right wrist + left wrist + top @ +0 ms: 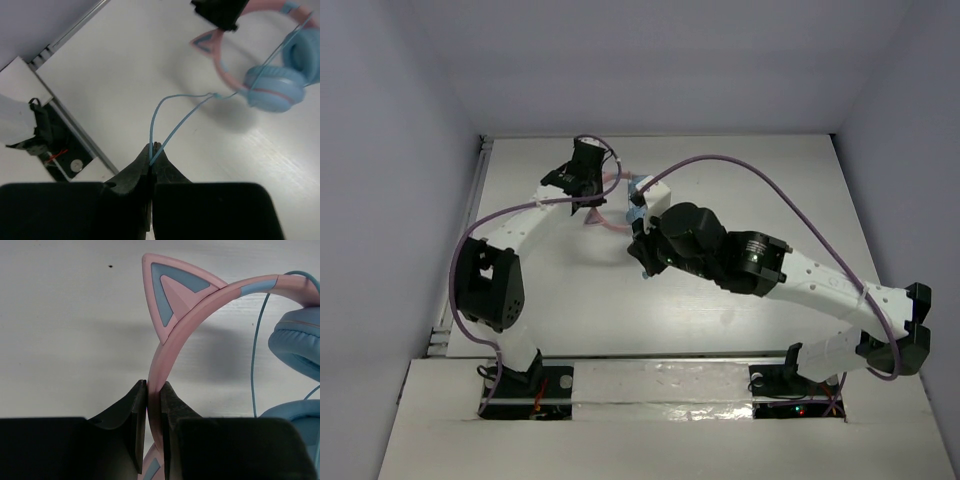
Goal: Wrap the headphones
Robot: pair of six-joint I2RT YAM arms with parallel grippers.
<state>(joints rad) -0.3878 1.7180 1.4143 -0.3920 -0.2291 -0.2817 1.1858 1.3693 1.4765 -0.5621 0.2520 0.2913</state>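
Pinching the thin pale-blue cable (176,126) at its very tips, the right gripper (152,150) has its jaws pressed together with two strands of the cord caught between them; from that pinch one strand arches upward and the other runs straighter, both lifting off the white table (125,60) and meeting again just beside the nearer ear cup of the headphones (274,89), which hang farther out above the surface; the left gripper (154,386) has its jaws clamped on the pink headband (200,302), the band passing straight up between the pads and then curving off to the right; just above the clamp stands one cat ear (172,287), pink with blue panels, free of the jaws; the light-blue ear cups (300,340) sit to the right of that grip, apart from the fingers, with a run of cable hanging between; seen from above, both grippers meet near the far middle of the table, close together, and the arms hide most of the headphones
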